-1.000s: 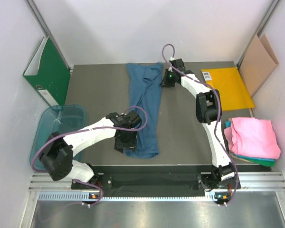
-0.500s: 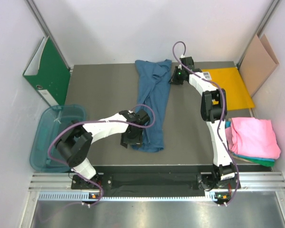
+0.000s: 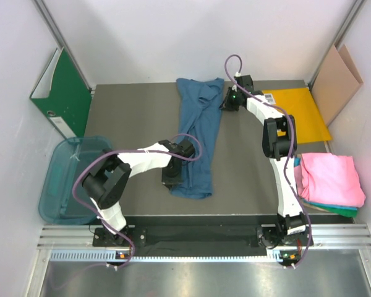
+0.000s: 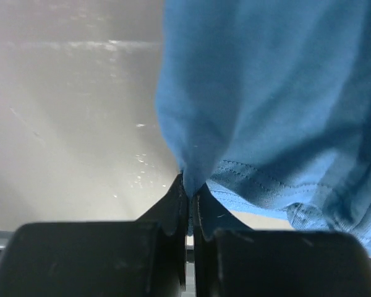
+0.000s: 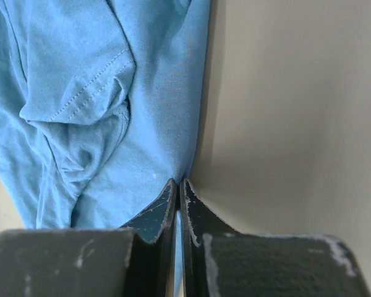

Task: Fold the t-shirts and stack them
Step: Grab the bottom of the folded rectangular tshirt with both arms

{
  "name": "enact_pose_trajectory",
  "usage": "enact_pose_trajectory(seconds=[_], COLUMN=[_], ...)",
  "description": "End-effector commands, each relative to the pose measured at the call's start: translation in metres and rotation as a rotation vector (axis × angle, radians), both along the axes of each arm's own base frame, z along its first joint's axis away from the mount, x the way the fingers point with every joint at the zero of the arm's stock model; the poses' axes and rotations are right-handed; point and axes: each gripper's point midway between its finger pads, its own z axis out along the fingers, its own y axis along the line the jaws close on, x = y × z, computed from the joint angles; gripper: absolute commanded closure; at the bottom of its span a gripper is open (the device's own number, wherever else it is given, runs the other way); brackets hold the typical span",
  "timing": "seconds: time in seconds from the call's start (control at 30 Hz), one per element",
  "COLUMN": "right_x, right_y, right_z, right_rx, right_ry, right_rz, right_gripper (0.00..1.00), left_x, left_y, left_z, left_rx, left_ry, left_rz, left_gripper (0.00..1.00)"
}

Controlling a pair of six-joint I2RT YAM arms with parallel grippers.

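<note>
Clamping blue t-shirt are left end effector and right end effector; binder, bin, envelope sit apart.

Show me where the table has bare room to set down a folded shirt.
Bare: table between green binder and blue shirt; also between that shirt and the right arm. Crowded: right side, with orange envelope and pink shirt.

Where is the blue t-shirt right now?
In the top view the blue t-shirt lies stretched down the middle of the table, the right gripper pinching its far right edge and the left gripper its near left edge.
</note>
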Motion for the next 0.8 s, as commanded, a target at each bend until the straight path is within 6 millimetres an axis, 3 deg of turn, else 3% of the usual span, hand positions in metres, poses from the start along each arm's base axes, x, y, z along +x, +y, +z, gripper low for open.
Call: enact_pose_trajectory(seconds=[0.0,0.23,0.67,0.7,0.73,0.77], right_x=[-0.007,0.0,0.019,0.019,0.02,0.02], right_y=[-0.009,-0.017,-0.029,-0.029,-0.03,-0.029], right_z=[0.014,0.013,0.016,0.015,0.016,0.018], right_rx=[-0.026,-0.028,-0.03,-0.029,-0.025,-0.015], right_ry=[-0.004,-0.01,-0.04,-0.035,-0.035,-0.037], right_rz=[0.01,-0.013,-0.054,-0.054,-0.056,-0.045], right_gripper=[0.99,0.99,0.97,0.96,0.95,0.86], left_x=[-0.006,-0.029,-0.044,-0.044,-0.042,-0.037], left_y=[0.026,0.049,0.07,0.067,0.065,0.06], left_z=[0.006,0.024,0.008,0.007,0.007,0.012], left_rx=[0.059,0.078,0.221,0.215,0.202,0.177], left_ry=[0.008,0.002,0.093,0.098,0.097,0.078], left_rz=[0.079,0.123,0.16,0.158,0.149,0.146], left_gripper=[1.0,1.0,1.0,0.83,0.73,0.62])
